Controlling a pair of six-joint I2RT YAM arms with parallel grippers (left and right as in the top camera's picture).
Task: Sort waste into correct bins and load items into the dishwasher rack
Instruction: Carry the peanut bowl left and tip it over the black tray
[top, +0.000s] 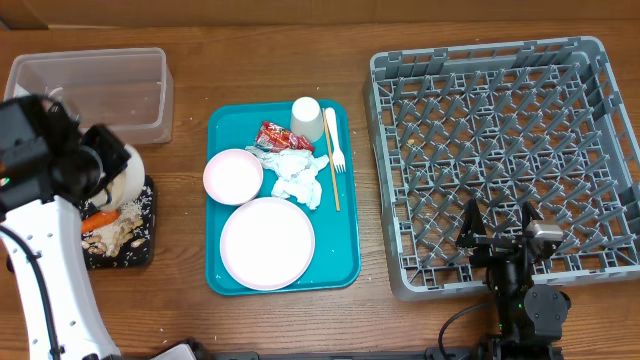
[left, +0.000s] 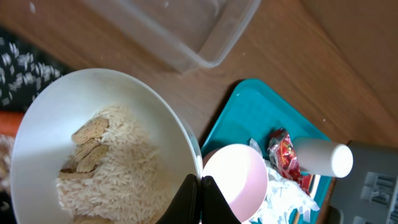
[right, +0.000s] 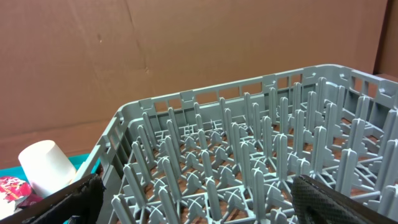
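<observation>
The left hand (left: 200, 198) pinches the rim of a white bowl (left: 93, 155) of rice and nuts over the black tray (top: 140, 250), beside a carrot (top: 100, 217); the clear tub (top: 90, 90) sits just behind. The right hand (top: 497, 230) is spread at the near edge of the grey rack (top: 500, 130); the plate (top: 267, 243), cup (top: 307, 118), fork (top: 335, 145), tissue (top: 295, 175) and wrapper (top: 272, 135) lie on the teal tray (top: 225, 130).

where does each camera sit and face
Overhead: above the table, straight down on teal tray, grey rack, clear tub; left arm, right arm show.
Left wrist: on that arm, down into the white bowl of rice its shut jaws pinch.
Right wrist: low at the rack's edge, facing across its pegs to a brown wall; open jaws at lower corners.
Shared: the white cup shows in all three.
</observation>
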